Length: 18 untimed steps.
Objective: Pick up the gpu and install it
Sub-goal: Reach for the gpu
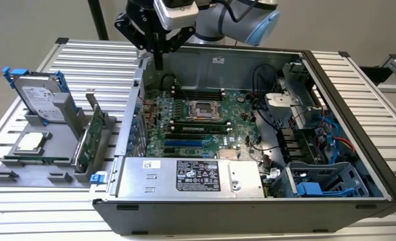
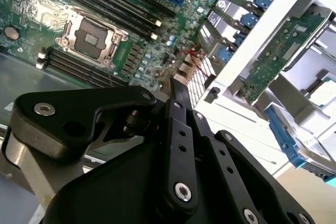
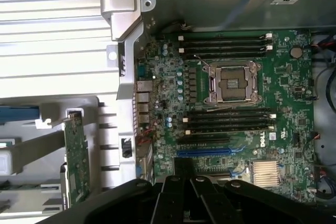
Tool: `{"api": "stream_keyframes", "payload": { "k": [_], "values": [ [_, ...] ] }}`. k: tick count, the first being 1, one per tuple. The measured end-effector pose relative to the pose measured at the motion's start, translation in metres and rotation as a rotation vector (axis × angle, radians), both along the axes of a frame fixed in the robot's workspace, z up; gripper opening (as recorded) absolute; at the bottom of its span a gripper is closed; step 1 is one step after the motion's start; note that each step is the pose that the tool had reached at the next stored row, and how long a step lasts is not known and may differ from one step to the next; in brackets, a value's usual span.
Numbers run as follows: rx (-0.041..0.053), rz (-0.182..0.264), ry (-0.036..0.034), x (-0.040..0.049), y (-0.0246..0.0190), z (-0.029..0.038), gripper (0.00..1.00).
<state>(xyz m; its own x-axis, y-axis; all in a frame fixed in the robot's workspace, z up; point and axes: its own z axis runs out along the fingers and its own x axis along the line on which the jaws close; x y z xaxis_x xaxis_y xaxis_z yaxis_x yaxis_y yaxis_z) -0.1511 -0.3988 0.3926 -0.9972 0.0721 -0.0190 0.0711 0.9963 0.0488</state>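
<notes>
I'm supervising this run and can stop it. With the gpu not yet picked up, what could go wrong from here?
1. The gpu stands on edge in a narrow slot of the gray holder; an off-centre grip may tilt or jam it.
2. The gripper hangs close to the case wall; moving sideways toward the holder might clip it.

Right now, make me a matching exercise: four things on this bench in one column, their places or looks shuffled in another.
1 gpu
2 hard drive
3 pincer
4 processor socket

A middle of the motherboard
B over the case corner, empty
C green, on edge in the grey rack
D silver, blue rails

Pairs: 1-C, 2-D, 3-B, 4-A
</notes>
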Motion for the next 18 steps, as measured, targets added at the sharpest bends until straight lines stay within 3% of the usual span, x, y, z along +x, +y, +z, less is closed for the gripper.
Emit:
{"api": "stream_keyframes", "payload": {
  "k": [18],
  "values": [
    [0.0, 0.0, 0.0, -0.0157, 0.0, 0.0, 0.0]
  ]
}}
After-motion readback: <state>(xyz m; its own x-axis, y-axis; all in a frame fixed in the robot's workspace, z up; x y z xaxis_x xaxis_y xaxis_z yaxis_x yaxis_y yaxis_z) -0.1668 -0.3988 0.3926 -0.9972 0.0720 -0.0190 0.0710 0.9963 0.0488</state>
